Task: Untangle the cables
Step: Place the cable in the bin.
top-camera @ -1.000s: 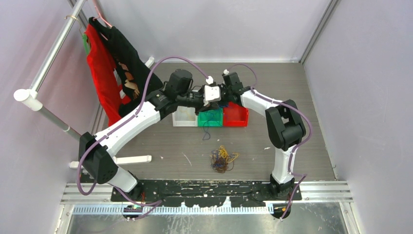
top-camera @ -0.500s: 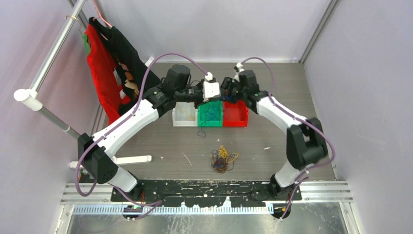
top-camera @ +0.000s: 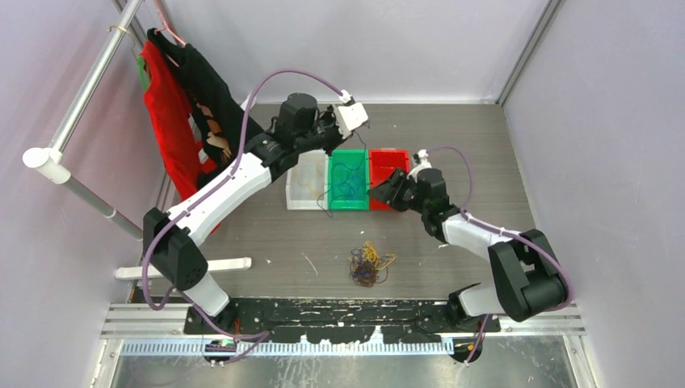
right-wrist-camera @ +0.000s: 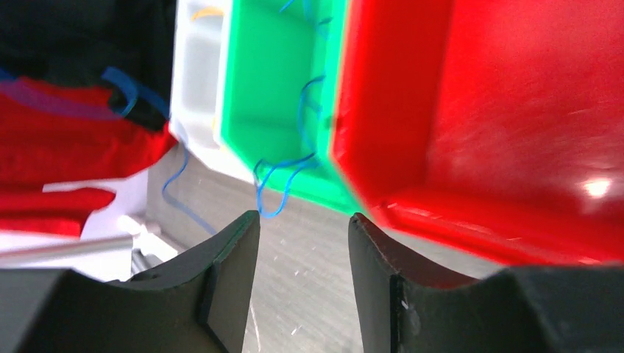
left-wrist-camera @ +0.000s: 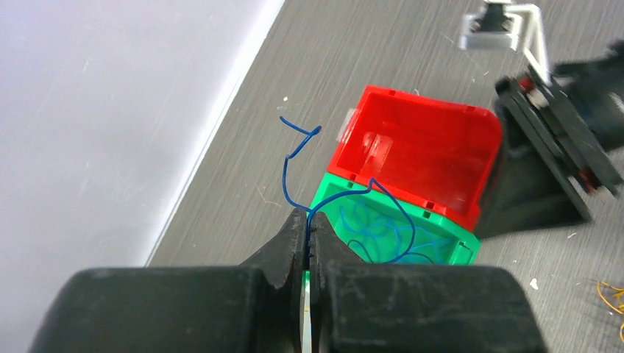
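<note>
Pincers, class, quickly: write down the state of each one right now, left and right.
Left pincer: closed, holding a blue cable.
Right pincer: open, holding nothing.

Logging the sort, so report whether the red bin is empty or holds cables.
Empty: the red bin shows a bare inside in both wrist views; the blue cables lie in the green bin beside it.
</note>
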